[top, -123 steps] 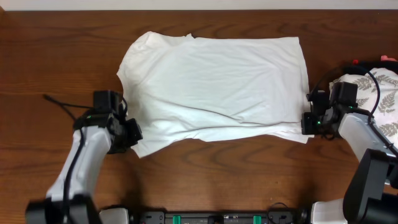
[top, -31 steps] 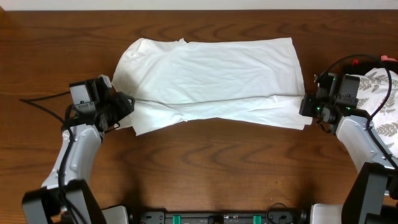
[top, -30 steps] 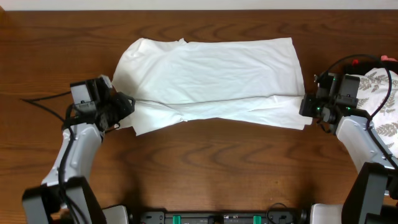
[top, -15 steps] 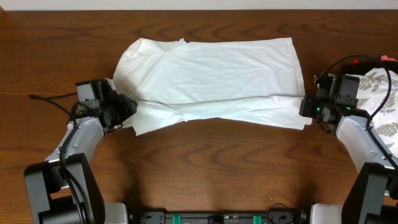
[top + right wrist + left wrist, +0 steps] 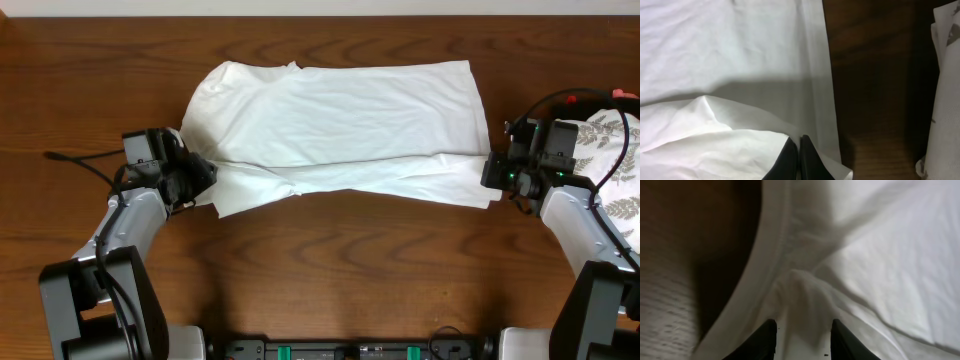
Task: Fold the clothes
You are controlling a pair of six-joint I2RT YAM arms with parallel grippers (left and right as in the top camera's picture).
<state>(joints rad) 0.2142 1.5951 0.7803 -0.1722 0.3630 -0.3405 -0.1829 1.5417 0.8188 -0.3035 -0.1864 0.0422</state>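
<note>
Right now I am seeing the T-shirt (image 5: 340, 120) lying on the surface (image 5: 330, 270) between both tools, its near edge folded over. Right tool (image 5: 799, 150) is pinching the hem, fully closed. Left tool (image 5: 801, 337) is straddling a sleeve ridge, part-spread, perhaps gripping.

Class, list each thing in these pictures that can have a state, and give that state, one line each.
T-shirt: spread on the table, partly folded lengthwise, wrinkled.
left gripper: jaws apart, a bunched ridge of the T-shirt between them.
right gripper: shut on the T-shirt's edge.
patterned cloth: lying loose at the table's right edge.
</note>
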